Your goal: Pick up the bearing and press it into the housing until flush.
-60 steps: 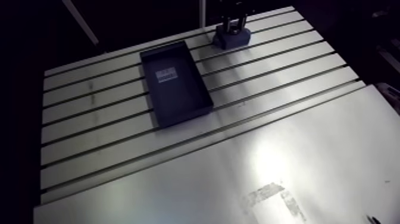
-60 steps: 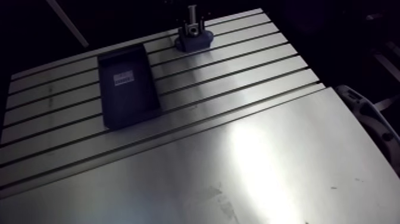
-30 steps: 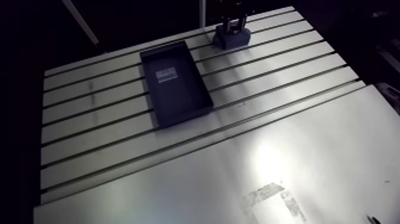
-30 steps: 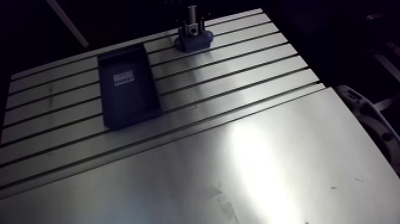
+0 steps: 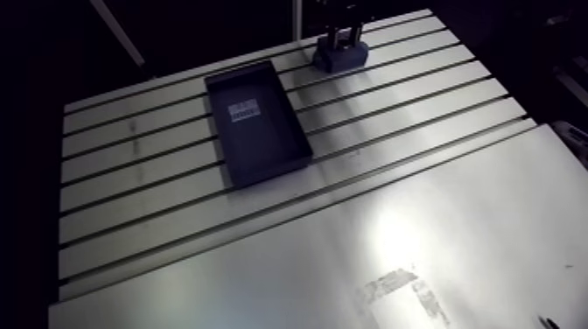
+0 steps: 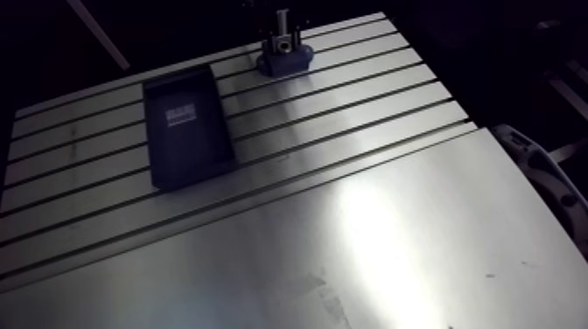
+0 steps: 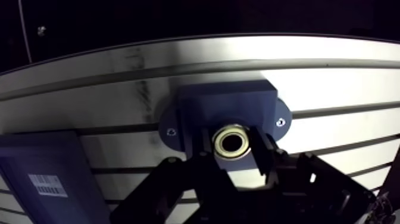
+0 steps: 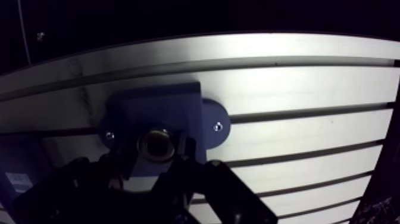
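Small shiny metal ring bearing (image 7: 231, 141) sits in the hole of the dark blue plastic housing (image 7: 226, 101). It may still need a push to be flat. To the left lies a dark blue tray (image 5: 267, 144). The black end effector (image 7: 233, 147) pinches the ring, barely open. The housing is near the far edge of the grey slotted tabletop (image 5: 420, 96), with lots of room on the right.

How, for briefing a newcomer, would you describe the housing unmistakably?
On the slotted aluminium table, go past the dark rectangular tray to the far edge. There, under the tool, sits the dark blue housing block: only it has two screwed ears and a pale metal bearing ring at its centre.
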Controlling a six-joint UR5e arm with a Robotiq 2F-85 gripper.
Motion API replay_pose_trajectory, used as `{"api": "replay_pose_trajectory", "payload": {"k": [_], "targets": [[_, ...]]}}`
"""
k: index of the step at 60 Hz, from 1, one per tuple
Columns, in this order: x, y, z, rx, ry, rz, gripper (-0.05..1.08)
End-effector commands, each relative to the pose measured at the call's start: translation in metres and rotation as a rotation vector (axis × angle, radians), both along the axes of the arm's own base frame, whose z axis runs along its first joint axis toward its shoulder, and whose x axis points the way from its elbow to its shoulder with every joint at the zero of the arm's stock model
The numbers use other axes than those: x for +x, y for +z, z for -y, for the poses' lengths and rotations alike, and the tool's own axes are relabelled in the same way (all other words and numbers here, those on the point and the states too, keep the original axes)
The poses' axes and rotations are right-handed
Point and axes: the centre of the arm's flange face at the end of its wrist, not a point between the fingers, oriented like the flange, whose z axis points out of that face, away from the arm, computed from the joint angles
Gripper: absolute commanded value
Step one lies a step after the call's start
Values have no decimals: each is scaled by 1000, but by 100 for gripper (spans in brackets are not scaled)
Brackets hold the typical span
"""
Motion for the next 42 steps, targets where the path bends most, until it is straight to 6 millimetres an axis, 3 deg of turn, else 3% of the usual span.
{"api": "replay_pose_trajectory", "payload": {"k": [1,26,28,29,30,31,32,33,34,35,36,42], "targets": [[0,2,1,1,-2,-1,1],[-3,19,1,4,-22,-14,1],[-3,19,1,3,-22,-10,7],[-3,18,1,1,-22,-6,23],[-3,19,1,-2,-22,-2,46],[-3,19,1,-2,-22,-2,46],[-3,19,1,-4,-23,4,72],[-3,19,1,-4,-23,4,72],[-2,19,-1,-6,-26,9,84],[-2,19,-1,-6,-26,9,84],[-2,19,-2,-8,-27,10,91],[-4,23,-4,-6,-28,1,107]]}}
